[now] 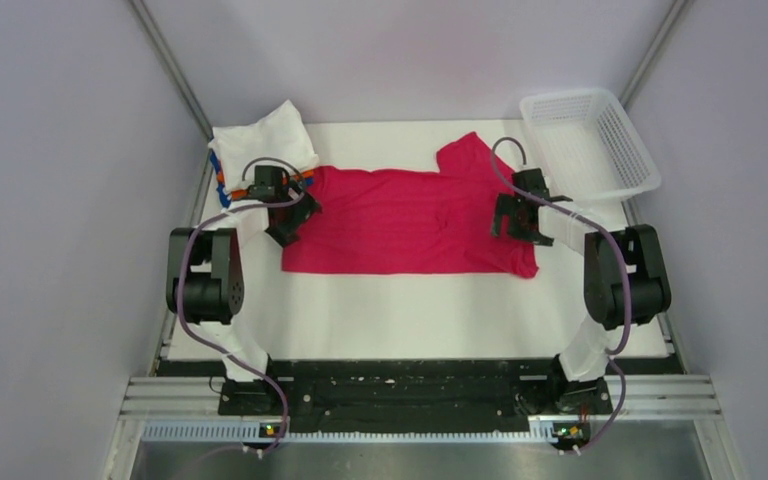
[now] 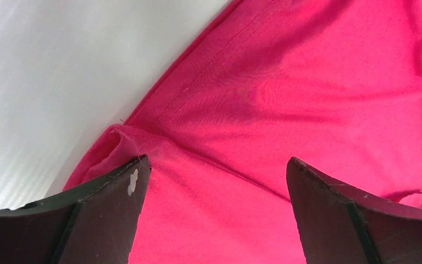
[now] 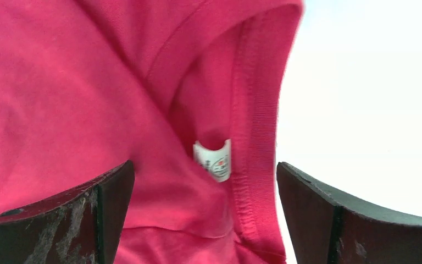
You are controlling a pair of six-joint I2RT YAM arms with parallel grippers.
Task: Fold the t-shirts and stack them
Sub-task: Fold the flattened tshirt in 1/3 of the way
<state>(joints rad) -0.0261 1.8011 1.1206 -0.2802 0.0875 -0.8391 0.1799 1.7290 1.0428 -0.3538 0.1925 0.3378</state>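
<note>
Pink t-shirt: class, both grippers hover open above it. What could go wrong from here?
1. The left gripper stands over a bunched hem corner of the t-shirt; closing there may catch one layer only and set a crease.
2. The right gripper frames the collar and tag; a pinch on the rib alone could drag the shirt askew.
3. The folded stack lies beside the left arm; a wide swing might topple it.

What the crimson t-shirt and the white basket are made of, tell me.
Crimson t-shirt: soft knit cloth, matte, possibly cotton; it shows stitched hems, a ribbed collar and soft creases.
Basket: probably rigid white plastic, faintly glossy; its moulded open-mesh walls hold their shape.
</note>
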